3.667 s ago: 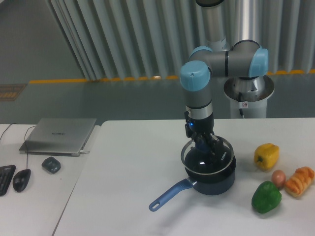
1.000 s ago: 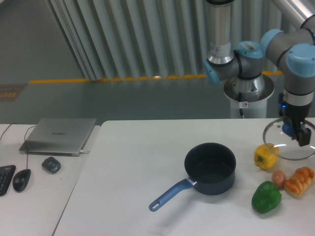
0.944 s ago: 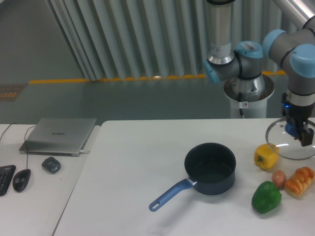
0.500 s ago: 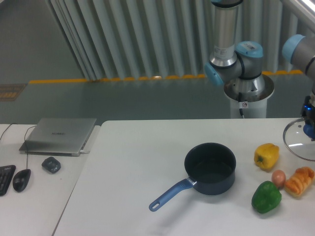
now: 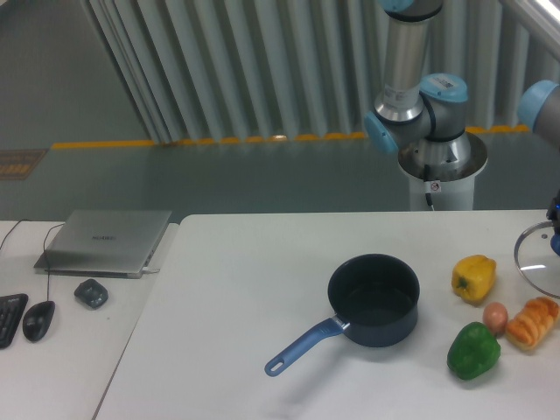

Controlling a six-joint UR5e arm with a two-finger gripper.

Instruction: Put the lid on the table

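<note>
since the earlier frames we see the lid [image 5: 537, 260] carried off the saucepan [image 5: 372, 302] and out toward the right edge of the frame, where only its left part now shows, cut off by the border; the pan stands open in the lower middle.

the table [image 5: 245, 289] fills the lower part of the frame from the middle to the right edge. the arm rises at the upper right, its grey column and light-blue joints above a round base [image 5: 442, 166] behind the table's far edge. the gripper [image 5: 556, 241] is barely in view at the far right, just a dark sliver with a blue glow, and we cannot tell how its fingers stand or whether they grasp the lid; we also cannot tell whether the lid touches the table.

the saucepan's blue handle points to the lower left. on the separate desk at the left lies a closed laptop [image 5: 104, 241]. at the lower right sit a green pepper [image 5: 473, 351], a yellow pepper [image 5: 473, 277] just left of the lid, a bread-like piece [image 5: 532, 321] and, between them, a small egg [image 5: 495, 315].
</note>
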